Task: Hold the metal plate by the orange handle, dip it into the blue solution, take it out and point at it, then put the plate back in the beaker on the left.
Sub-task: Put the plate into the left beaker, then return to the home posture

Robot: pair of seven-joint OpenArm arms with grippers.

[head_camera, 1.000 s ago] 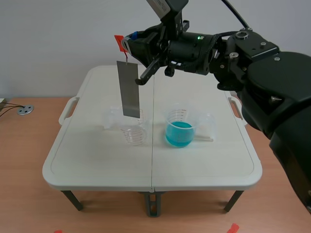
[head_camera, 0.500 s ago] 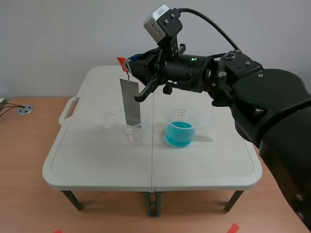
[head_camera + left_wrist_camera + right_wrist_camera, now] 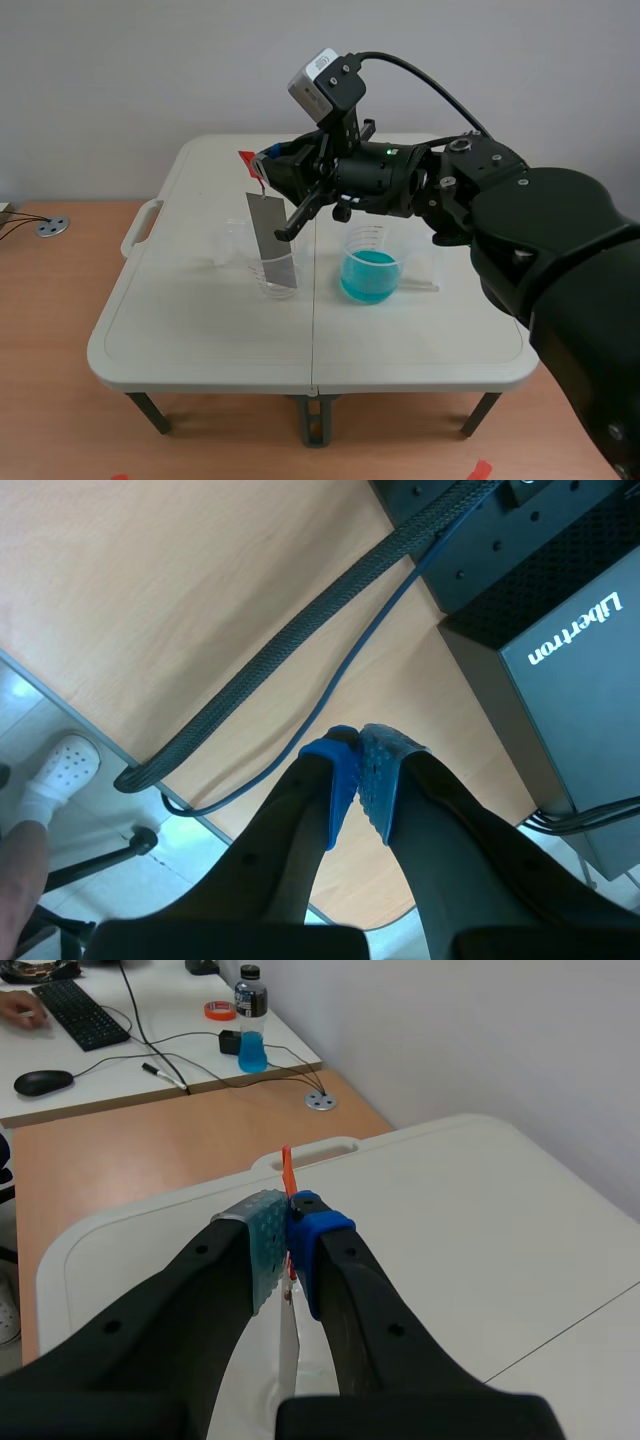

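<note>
My right gripper (image 3: 268, 168) (image 3: 288, 1245) is shut on the orange handle (image 3: 249, 163) (image 3: 287, 1174) of the grey metal plate (image 3: 273, 240). The plate hangs almost upright with its lower end inside the clear empty beaker (image 3: 276, 273) on the left. To its right stands the beaker of blue solution (image 3: 371, 265). In the right wrist view the plate (image 3: 289, 1360) shows edge-on below the fingers. My left gripper (image 3: 358, 775) is shut on nothing, away from the table over a wooden desk, and is out of the scene view.
A white folding table (image 3: 200, 335) carries both beakers. Another clear container (image 3: 428, 258) lies to the right of the blue beaker. In the left wrist view a black box (image 3: 560, 630) and cables (image 3: 300, 640) lie on the desk. A keyboard (image 3: 75, 1010) and bottle (image 3: 251, 1020) sit on a far desk.
My right gripper has come down with the plate. The plate's lower end has gone from above the left beaker's rim down into that beaker.
</note>
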